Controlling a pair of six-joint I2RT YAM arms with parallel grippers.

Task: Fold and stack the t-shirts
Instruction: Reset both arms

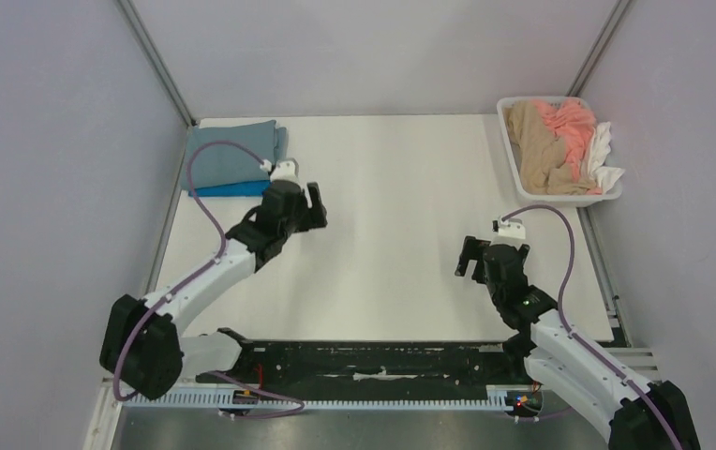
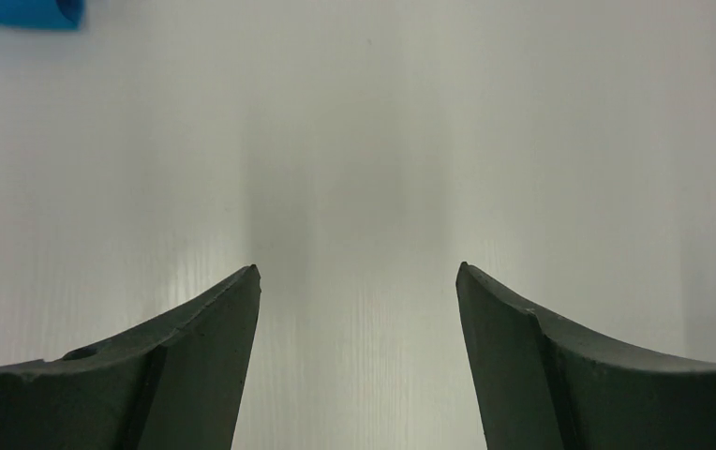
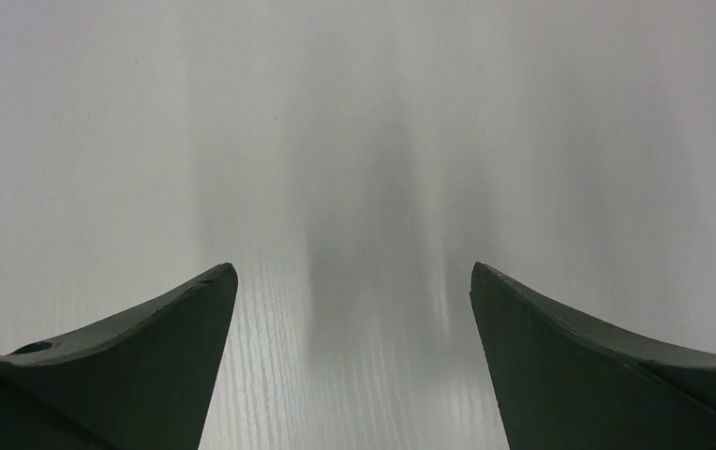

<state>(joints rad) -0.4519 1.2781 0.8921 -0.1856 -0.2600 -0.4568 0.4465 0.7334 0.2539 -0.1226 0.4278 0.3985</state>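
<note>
A folded dusty grey-blue t-shirt (image 1: 232, 155) lies at the table's far left corner, on top of a folded cobalt blue t-shirt (image 1: 231, 189) whose edge shows beneath it. A corner of the cobalt shirt (image 2: 26, 12) shows at the top left of the left wrist view. My left gripper (image 1: 317, 208) is open and empty just right of the stack, over bare table (image 2: 358, 272). My right gripper (image 1: 469, 257) is open and empty at the right middle of the table, with only bare table between its fingers (image 3: 354, 272).
A white basket (image 1: 512, 169) at the far right corner holds crumpled tan, salmon pink and white cloth. The white tabletop (image 1: 392, 206) lies between the arms. Grey walls close in on three sides. A black rail runs along the near edge.
</note>
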